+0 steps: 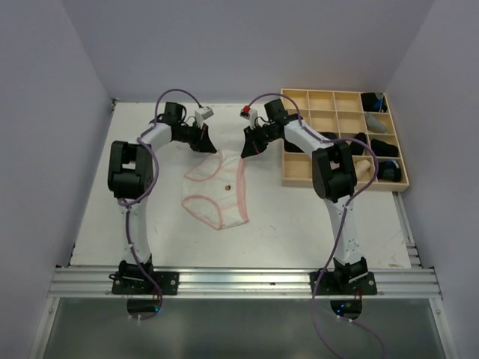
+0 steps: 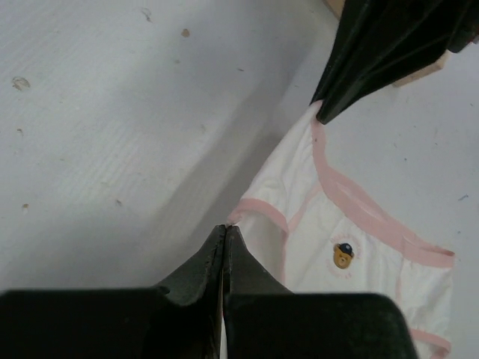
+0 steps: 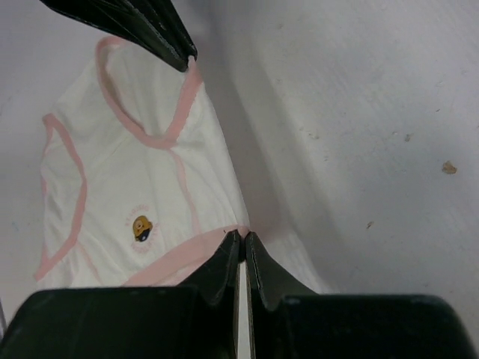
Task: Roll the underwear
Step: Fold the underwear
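A whitish underwear (image 1: 217, 191) with pink edging and a small bear print lies flat in the middle of the table. My left gripper (image 1: 210, 144) is shut on its far left leg-opening corner, with the jaws (image 2: 226, 229) pinching the pink edge of the underwear (image 2: 352, 247). My right gripper (image 1: 246, 151) is shut on the far right waistband corner. There the tips (image 3: 243, 236) clamp the pink band of the underwear (image 3: 135, 172). Each wrist view shows the other gripper's dark fingers (image 2: 359, 67) (image 3: 142, 26) at the opposite corner.
A pale wooden grid tray (image 1: 308, 142) stands at the back right, close to the right arm. Several dark rolled pieces (image 1: 373, 101) fill its right-hand compartments. Grey walls close in the table on the left, back and right.
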Action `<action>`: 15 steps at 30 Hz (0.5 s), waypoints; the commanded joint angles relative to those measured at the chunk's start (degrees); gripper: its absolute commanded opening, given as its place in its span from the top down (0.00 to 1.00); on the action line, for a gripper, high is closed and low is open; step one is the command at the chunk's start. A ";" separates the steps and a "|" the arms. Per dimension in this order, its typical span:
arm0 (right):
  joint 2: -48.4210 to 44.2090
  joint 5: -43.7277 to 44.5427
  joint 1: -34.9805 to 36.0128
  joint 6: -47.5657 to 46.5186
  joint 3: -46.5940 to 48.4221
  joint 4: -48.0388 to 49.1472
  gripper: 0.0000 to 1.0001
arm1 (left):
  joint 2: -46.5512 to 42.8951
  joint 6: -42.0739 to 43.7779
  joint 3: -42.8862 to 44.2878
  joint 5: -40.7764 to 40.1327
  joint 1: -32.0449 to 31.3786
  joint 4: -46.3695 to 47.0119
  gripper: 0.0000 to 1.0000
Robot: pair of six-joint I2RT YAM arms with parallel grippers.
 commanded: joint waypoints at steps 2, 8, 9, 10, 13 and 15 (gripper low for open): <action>-9.54 -4.94 -0.23 -0.23 -3.73 1.99 1.00 | -12.84 5.75 -8.33 1.98 -0.14 3.28 1.00; -12.80 -11.09 0.30 -6.11 -8.48 -4.77 1.00 | -20.41 11.91 -18.09 5.06 -1.10 -3.90 1.00; -13.06 -11.44 0.74 -8.55 -9.01 -7.13 1.00 | -22.07 12.62 -19.24 5.06 -1.37 -4.19 1.00; -14.02 -11.27 1.35 -10.06 -9.63 -8.45 1.00 | -23.22 12.88 -22.29 5.06 -1.54 -4.10 1.00; -16.48 -10.14 3.11 -15.07 -13.40 -11.54 1.00 | -26.91 13.15 -27.31 5.58 -1.90 -4.10 1.00; -17.98 -9.52 4.16 -17.18 -16.99 -11.55 1.00 | -29.37 14.46 -29.34 5.76 -2.16 -5.59 1.00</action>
